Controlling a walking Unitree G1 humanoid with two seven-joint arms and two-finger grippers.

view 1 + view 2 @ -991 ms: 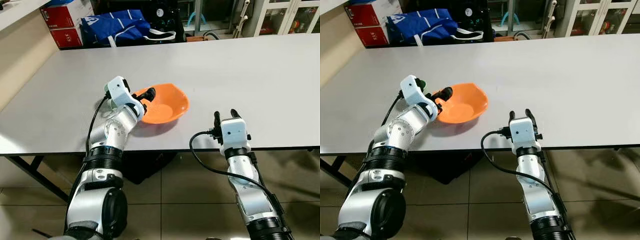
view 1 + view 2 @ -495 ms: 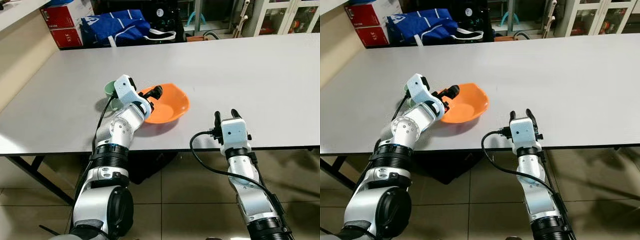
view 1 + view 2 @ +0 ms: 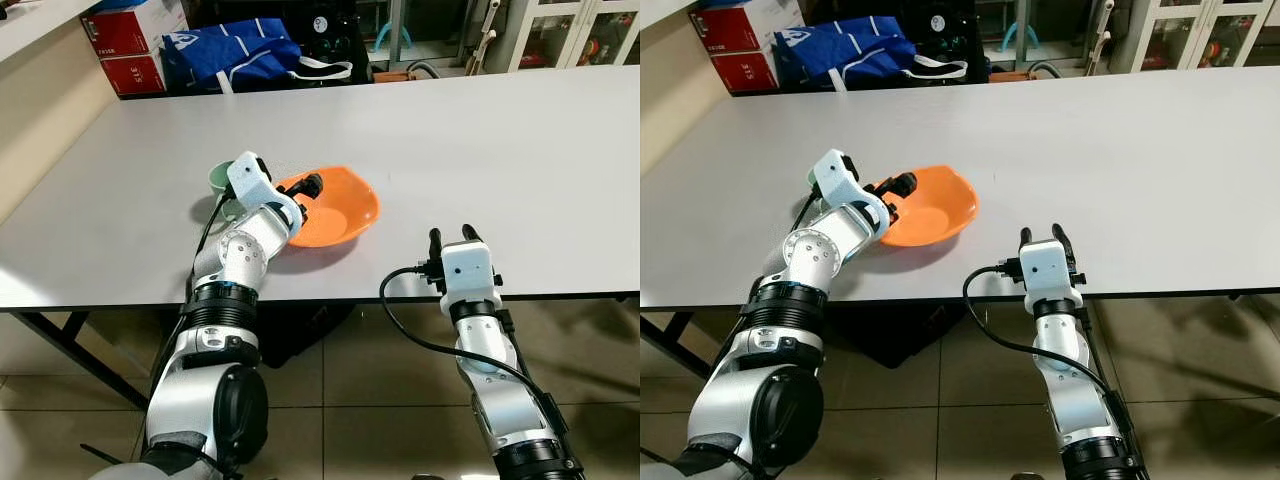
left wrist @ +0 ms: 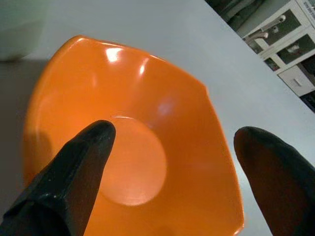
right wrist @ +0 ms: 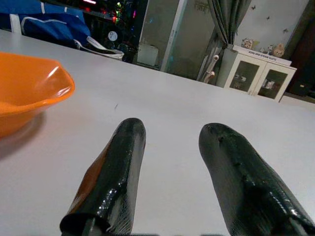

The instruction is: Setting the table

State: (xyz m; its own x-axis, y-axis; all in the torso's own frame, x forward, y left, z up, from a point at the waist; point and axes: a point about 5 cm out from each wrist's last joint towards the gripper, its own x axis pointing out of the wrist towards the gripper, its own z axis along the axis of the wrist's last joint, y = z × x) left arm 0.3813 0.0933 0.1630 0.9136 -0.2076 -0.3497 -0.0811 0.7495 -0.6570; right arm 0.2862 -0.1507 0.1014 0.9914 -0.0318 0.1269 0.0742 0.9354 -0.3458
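Note:
An orange bowl [image 3: 340, 208] stands on the white table [image 3: 500, 140], near its front edge. My left gripper [image 3: 310, 187] hovers over the bowl's left rim, its fingers [image 4: 83, 162] spread open above the bowl's inside [image 4: 138, 162]. A pale green cup [image 3: 220, 178] stands just left of the bowl, behind my left wrist. My right gripper [image 3: 451, 236] is open at the table's front edge, to the right of the bowl, with nothing between its fingers [image 5: 118, 172].
A blue bag [image 3: 230, 52] and red boxes [image 3: 125, 45] lie beyond the table's far left edge. White cabinets [image 3: 585, 35] stand at the back right. The tiled floor [image 3: 360, 400] shows below the table's front edge.
My left wrist has shifted slightly to the right over the bowl's rim, uncovering the green cup behind it. The bowl has stayed put. The right arm has hardly moved.

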